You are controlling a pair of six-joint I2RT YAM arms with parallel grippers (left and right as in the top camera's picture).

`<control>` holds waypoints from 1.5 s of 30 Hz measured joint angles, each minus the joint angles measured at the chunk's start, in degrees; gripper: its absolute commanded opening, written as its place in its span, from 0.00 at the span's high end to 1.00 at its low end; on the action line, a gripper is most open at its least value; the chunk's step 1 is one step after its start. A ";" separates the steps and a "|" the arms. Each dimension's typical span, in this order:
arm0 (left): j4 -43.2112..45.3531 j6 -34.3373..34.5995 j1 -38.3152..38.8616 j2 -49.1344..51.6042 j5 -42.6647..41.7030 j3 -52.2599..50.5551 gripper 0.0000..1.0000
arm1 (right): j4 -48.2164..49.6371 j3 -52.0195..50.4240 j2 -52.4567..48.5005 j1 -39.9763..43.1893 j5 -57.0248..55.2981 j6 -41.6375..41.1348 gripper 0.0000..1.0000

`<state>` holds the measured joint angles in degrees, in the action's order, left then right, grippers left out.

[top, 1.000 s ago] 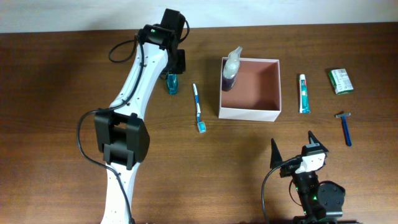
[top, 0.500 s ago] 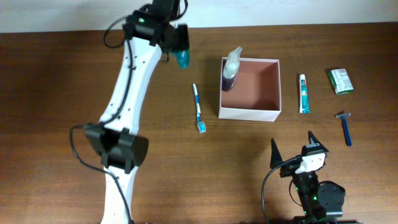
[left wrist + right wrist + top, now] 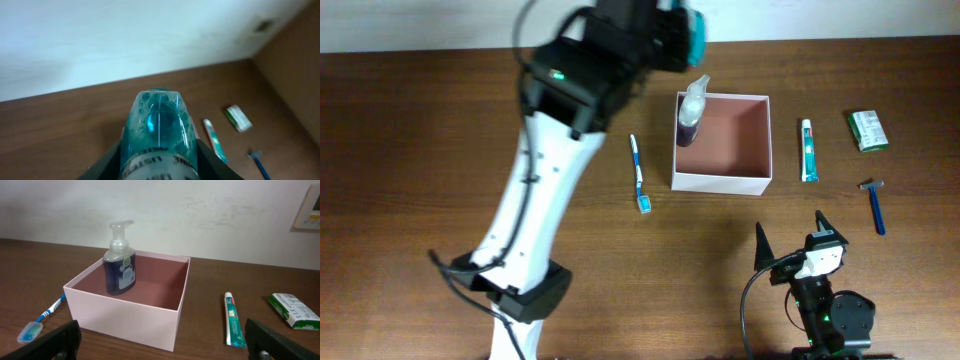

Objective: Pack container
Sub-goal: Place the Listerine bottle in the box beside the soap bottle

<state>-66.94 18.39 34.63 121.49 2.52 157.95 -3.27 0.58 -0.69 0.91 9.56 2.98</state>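
The container (image 3: 722, 182) is a white square box with a reddish-brown inside; it also shows in the right wrist view (image 3: 125, 315). A pump bottle of dark soap (image 3: 691, 110) stands in its left corner (image 3: 120, 265). My left gripper (image 3: 159, 165) is shut on a teal bottle (image 3: 158, 125) and holds it high above the table, just left of the container's far-left corner (image 3: 686, 32). My right gripper (image 3: 790, 235) is open and empty near the front edge, in front of the container.
A blue toothbrush (image 3: 639, 173) lies left of the container. A toothpaste tube (image 3: 808, 150), a green packet (image 3: 867, 130) and a blue razor (image 3: 874, 205) lie to its right. The left arm (image 3: 535, 190) stretches over the table's left middle.
My left gripper has lifted the teal bottle off the table and carried it up and to the right, toward the container. The right arm has not moved.
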 measured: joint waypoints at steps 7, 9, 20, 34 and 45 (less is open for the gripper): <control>2.05 0.00 5.88 5.84 -0.20 -0.02 0.78 | 0.02 0.00 0.00 0.00 -0.02 0.02 0.01; 2.56 0.00 6.54 8.22 -0.20 -0.02 0.78 | 0.00 0.00 0.00 0.00 0.00 0.00 0.01; 4.26 -0.85 6.84 20.85 2.95 -0.28 0.78 | 0.00 0.00 0.00 0.00 -0.02 0.00 0.01; 6.84 -0.87 6.69 25.44 5.20 -0.35 0.77 | 0.00 0.00 0.00 0.00 0.00 0.00 0.01; 6.82 -0.87 6.60 27.28 7.63 -0.35 0.71 | 0.00 0.00 0.00 0.00 0.00 0.02 0.01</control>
<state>-60.12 17.52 41.23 148.77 10.15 157.60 -3.27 0.58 -0.69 0.91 9.56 3.01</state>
